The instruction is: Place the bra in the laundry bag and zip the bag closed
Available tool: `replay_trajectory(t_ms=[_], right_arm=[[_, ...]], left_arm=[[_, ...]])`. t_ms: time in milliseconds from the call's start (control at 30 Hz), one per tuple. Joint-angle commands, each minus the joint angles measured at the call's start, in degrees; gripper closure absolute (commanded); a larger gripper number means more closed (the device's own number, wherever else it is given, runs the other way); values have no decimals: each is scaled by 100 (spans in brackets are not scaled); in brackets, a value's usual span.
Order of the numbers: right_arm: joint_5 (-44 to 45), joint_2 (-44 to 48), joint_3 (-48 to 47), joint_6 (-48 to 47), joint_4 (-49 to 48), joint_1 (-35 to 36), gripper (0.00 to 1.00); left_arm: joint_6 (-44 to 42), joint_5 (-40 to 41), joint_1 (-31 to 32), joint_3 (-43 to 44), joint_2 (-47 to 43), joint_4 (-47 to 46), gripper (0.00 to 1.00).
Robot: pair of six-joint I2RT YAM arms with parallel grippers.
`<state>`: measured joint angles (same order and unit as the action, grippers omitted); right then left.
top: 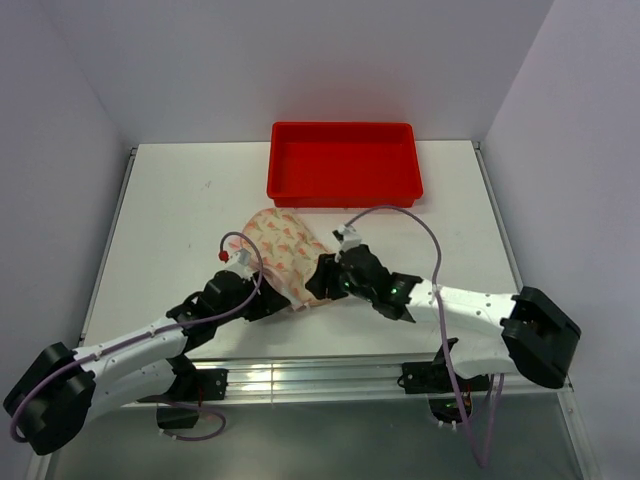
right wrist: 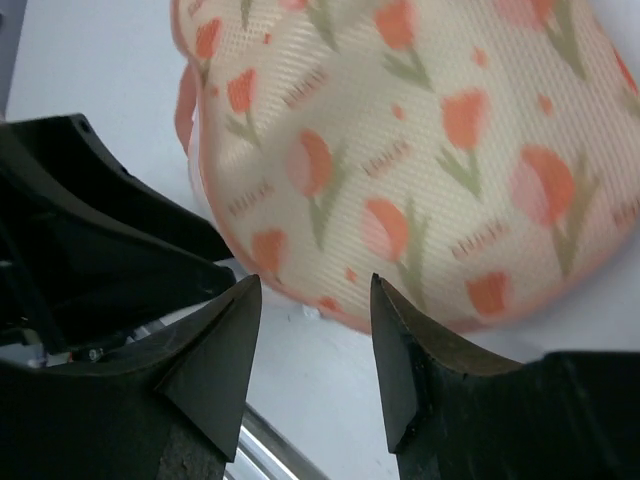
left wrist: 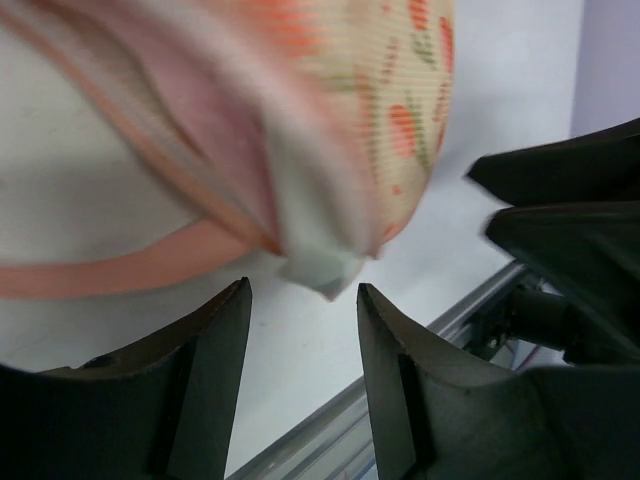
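Laundry bag (top: 282,248) lies on the white table (top: 170,210), its near end between the two grippers. Left gripper (left wrist: 300,290) has its fingers parted and clasps nothing, with a white tab (left wrist: 322,268) just beyond the tips. Right gripper (right wrist: 315,285) is parted too, just short of the bag. A red tray (top: 345,190) sits beyond.
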<state>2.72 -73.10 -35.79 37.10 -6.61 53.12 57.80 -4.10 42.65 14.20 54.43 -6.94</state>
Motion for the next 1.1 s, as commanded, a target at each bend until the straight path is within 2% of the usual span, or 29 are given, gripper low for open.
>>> replay_trajectory(t_ms=[0, 100, 333, 433, 533, 633, 700, 800, 900, 1067], right_arm=[[282, 392, 668, 877, -708, -12, 46], [247, 595, 1266, 1210, -1086, -83, 45], [-509, 209, 1663, 1800, -2098, -443, 42], [-632, 51, 1855, 2046, -2563, -601, 35], [-921, -239, 1865, 2169, -2880, -724, 34], [-1150, -591, 1883, 2354, -3205, -803, 34], [-1203, -749, 1900, 2468, -3389, -839, 39], [-1283, -907, 1857, 2539, -3469, -847, 45], [-1458, -1066, 1804, 2600, -3609, -847, 38], [-1520, -1198, 1874, 2671, -3707, -865, 29]], left_arm=[[-14, -355, 59, 74, 155, -914, 47], [-41, -451, 76, 31, 269, -1116, 48], [-208, -188, 85, 276, 708, -1160, 53], [-234, -170, 85, 320, 911, -1222, 58], [-269, -126, 85, 312, 981, -1222, 63], [-261, -39, 85, 286, 973, -1257, 74], [-243, 40, 85, 268, 972, -1345, 84], [-252, 163, 85, 233, 1025, -1503, 94], [-269, 321, 85, 233, 1069, -1678, 100], [-313, 375, 85, 250, 1096, -1864, 100]])
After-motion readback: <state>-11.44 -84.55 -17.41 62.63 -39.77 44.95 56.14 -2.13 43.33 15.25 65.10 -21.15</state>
